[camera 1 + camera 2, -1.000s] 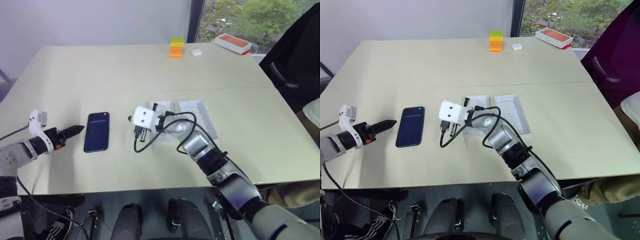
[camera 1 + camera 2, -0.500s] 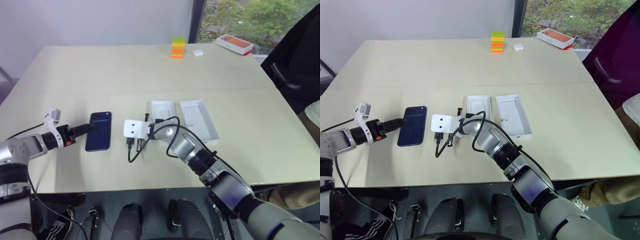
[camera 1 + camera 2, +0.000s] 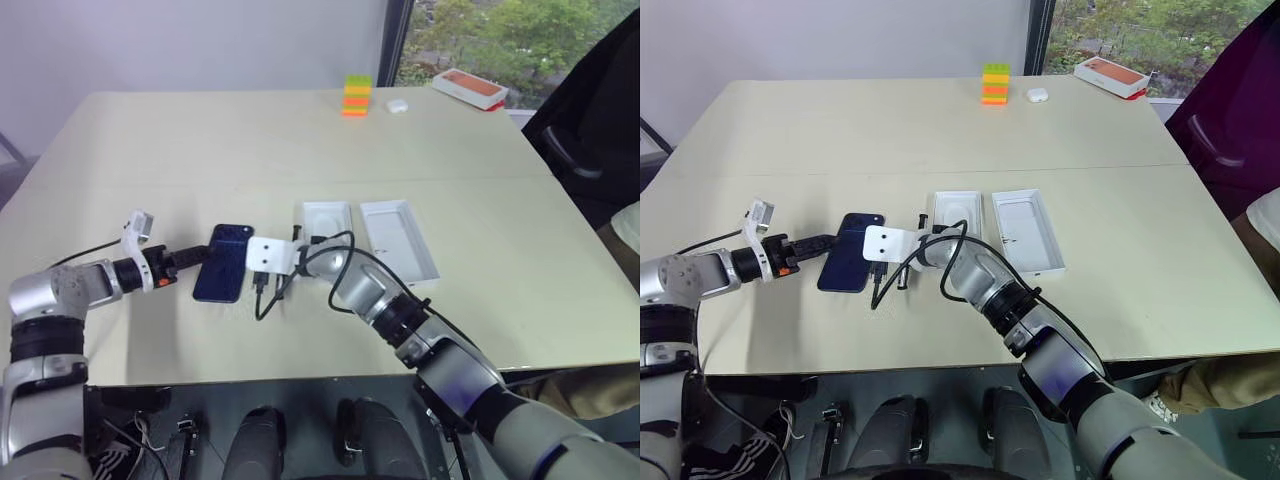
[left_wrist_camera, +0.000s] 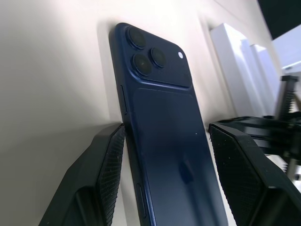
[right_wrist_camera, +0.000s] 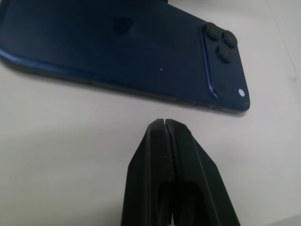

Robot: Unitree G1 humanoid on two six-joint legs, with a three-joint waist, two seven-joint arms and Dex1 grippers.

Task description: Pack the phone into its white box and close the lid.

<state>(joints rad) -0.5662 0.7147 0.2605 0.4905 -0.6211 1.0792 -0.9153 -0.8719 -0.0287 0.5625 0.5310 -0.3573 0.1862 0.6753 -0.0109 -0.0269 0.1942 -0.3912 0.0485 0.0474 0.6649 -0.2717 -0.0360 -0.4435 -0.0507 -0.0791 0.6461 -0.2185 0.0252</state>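
Since the earlier frames, the phone has been slid toward the right gripper by the left gripper, whose fingers are spread astride the phone's edges. It lies flat on the table, camera side up, left of the white box and lid. The right gripper's fingers are pressed together beside the phone, so a grasp for packing seems imminent.

Beige table, seam running across its middle. Far edge: stack of green, yellow and orange blocks; small white case just beside it; orange-topped box at the corner by the window. Dark chair at the right
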